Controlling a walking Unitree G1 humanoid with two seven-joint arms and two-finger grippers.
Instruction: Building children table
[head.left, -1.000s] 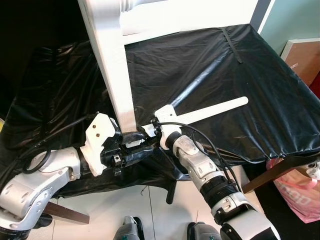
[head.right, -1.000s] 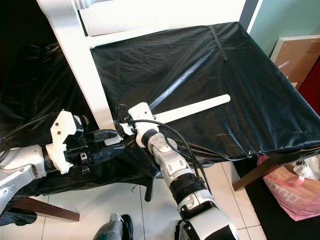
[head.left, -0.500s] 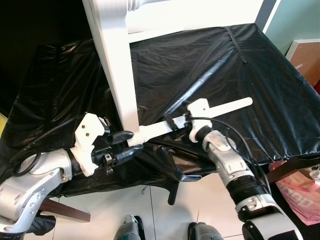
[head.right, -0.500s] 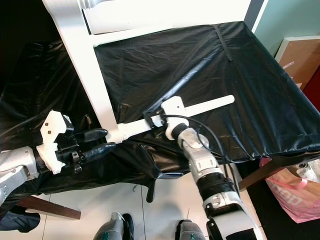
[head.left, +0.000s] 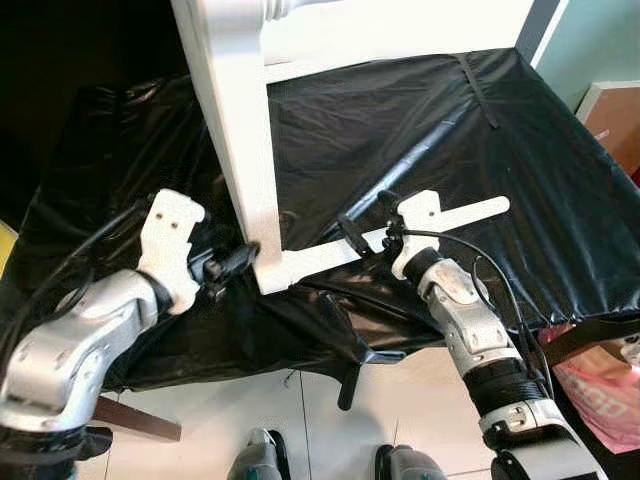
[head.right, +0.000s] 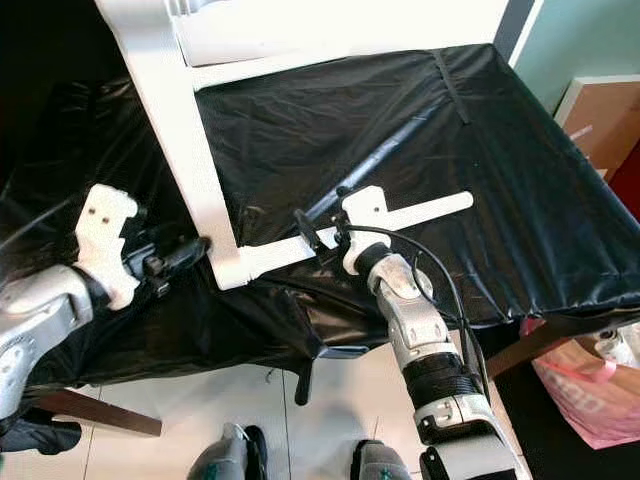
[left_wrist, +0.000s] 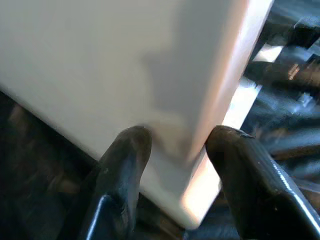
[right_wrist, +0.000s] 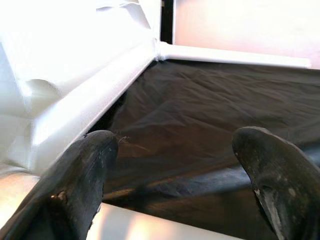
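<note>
A thick white table leg (head.left: 235, 140) slants down from the white frame at the top onto the black-covered table. My left gripper (head.left: 237, 263) is partly open at its lower end; in the left wrist view both black fingers (left_wrist: 122, 170) are at the leg's corner (left_wrist: 125, 70). A flat white slat (head.left: 455, 215) lies on the sheet, running from the leg's foot out to the right. Just above the slat's middle, my right gripper (head.left: 367, 213) stands open, and the right wrist view shows its fingers (right_wrist: 85, 170) wide apart with only black sheet between them.
A black plastic sheet (head.left: 450, 120) covers the table and sags over its front edge. A white crossbar (head.left: 330, 60) joins the leg at the back. A cardboard box (head.left: 615, 110) and a pink bag (head.left: 600, 390) stand to the right, over tiled floor (head.left: 300, 430).
My right gripper has drawn back to the right along the slat, away from the leg's foot. My left gripper has shifted sideways at the leg's lower end and is partly open.
</note>
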